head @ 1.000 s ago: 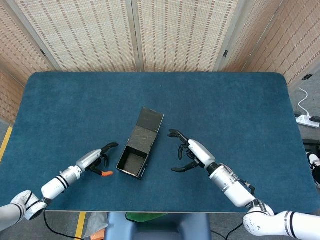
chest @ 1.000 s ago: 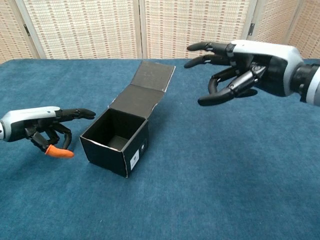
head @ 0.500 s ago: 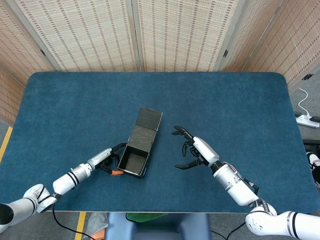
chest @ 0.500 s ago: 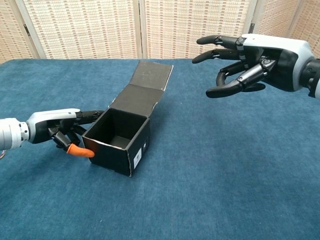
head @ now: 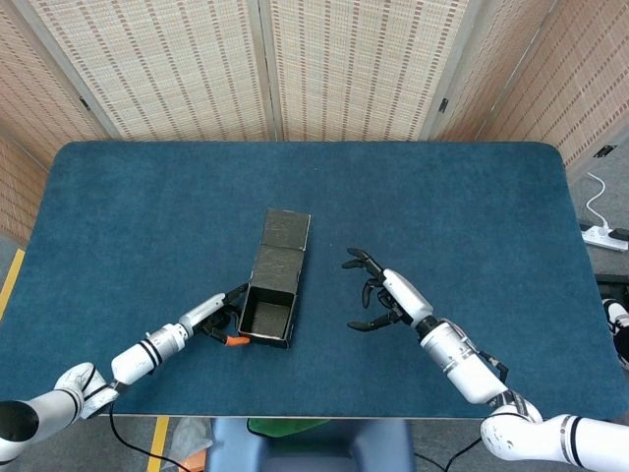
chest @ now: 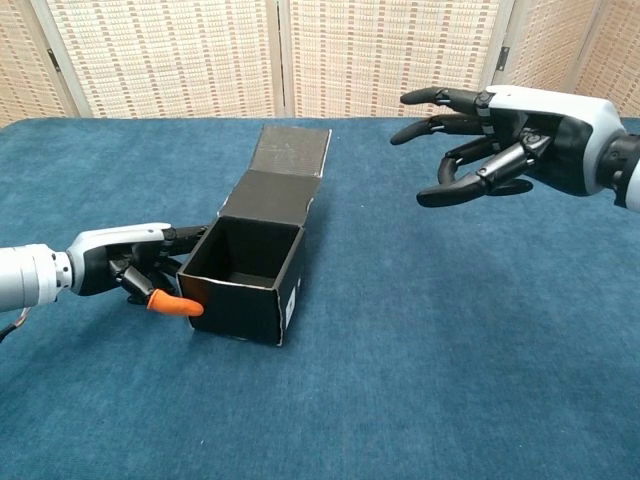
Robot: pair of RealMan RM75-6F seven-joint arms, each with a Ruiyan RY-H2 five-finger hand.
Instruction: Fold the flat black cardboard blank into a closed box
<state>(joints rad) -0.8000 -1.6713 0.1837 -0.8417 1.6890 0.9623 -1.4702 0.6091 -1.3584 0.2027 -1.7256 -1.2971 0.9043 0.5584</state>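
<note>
The black cardboard box [head: 267, 317] stands upright on the blue table, its top open and its lid flap [head: 286, 232] lying back flat behind it. In the chest view the box [chest: 250, 295] shows a small white label on its right wall, with the lid flap [chest: 292, 150] behind. My left hand [head: 220, 319] touches the box's left wall; in the chest view this hand [chest: 130, 270] has one finger at the rim and an orange-tipped finger low against the wall. My right hand [head: 381, 295] hovers right of the box with its fingers spread, holding nothing. The chest view shows that hand [chest: 500, 125] raised above the table.
The blue cloth table [head: 472, 216] spreads wide around the box. Woven screen panels [head: 344, 59] stand behind the far edge. A white power strip [head: 604, 236] lies on the floor past the right edge. The front edge is close to both forearms.
My left hand slid right up to the box and turned it, so box and lid now lie straighter. My right hand drifted slightly right, away from the box.
</note>
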